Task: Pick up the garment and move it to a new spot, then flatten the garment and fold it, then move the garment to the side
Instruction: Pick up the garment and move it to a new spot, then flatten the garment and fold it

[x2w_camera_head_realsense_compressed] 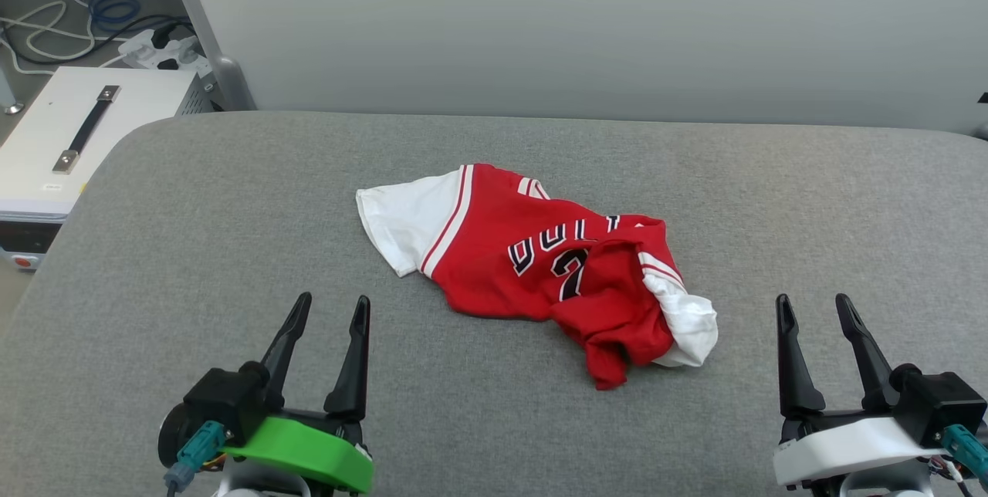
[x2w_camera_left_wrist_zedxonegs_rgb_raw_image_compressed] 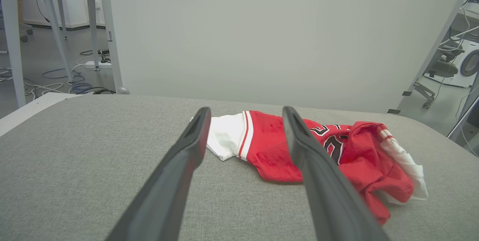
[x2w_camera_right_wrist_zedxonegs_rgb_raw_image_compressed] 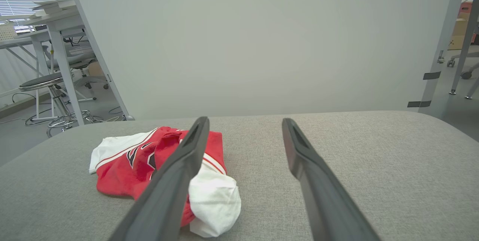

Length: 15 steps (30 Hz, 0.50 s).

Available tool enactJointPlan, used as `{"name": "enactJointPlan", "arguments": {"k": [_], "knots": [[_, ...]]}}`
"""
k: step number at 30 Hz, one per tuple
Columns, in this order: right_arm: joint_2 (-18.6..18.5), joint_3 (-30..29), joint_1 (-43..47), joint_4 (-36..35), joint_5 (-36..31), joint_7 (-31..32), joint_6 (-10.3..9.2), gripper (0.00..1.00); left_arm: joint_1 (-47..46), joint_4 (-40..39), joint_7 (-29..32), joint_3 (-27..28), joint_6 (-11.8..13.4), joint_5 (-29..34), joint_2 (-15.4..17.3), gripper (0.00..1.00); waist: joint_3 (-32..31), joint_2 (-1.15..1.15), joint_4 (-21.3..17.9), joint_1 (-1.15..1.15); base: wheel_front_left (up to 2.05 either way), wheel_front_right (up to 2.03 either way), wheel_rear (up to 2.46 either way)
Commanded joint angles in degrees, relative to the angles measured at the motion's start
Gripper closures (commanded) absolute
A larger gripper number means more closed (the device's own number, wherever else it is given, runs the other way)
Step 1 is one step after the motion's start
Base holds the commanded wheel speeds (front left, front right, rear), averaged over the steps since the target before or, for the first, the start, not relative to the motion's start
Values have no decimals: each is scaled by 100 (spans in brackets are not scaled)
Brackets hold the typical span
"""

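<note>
The garment (x2w_camera_head_realsense_compressed: 532, 265) lies crumpled near the middle of the grey table (x2w_camera_head_realsense_compressed: 193, 234), its long axis slanting from a spread white sleeve toward the table's far left down to a bunched white sleeve and folded-over red hem toward the near right, the black lettering and number partly hidden under that fold. It lies between the two end effectors and farther up the table than both, touching neither. The left end effector (x2w_camera_head_realsense_compressed: 333, 300) is at the table's near left and the right end effector (x2w_camera_head_realsense_compressed: 812, 299) at its near right, each with fingers spread wide and holding nothing.
</note>
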Motion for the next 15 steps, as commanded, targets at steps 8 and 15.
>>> {"name": "enactJointPlan", "arguments": {"k": [8, 15], "knots": [[-7, 16, 13, 47, 69, -40, -6, 0, 85, 195, -33, 355, -360, 465, -398, 0, 31, 0, -28, 0, 0, 0, 0], [-244, 121, -185, -43, 202, 1021, -6, 0, -90, 136, -33, 485, -490, 661, -643, 0, 325, 0, 139, 0, 0, 0, 0]]}}
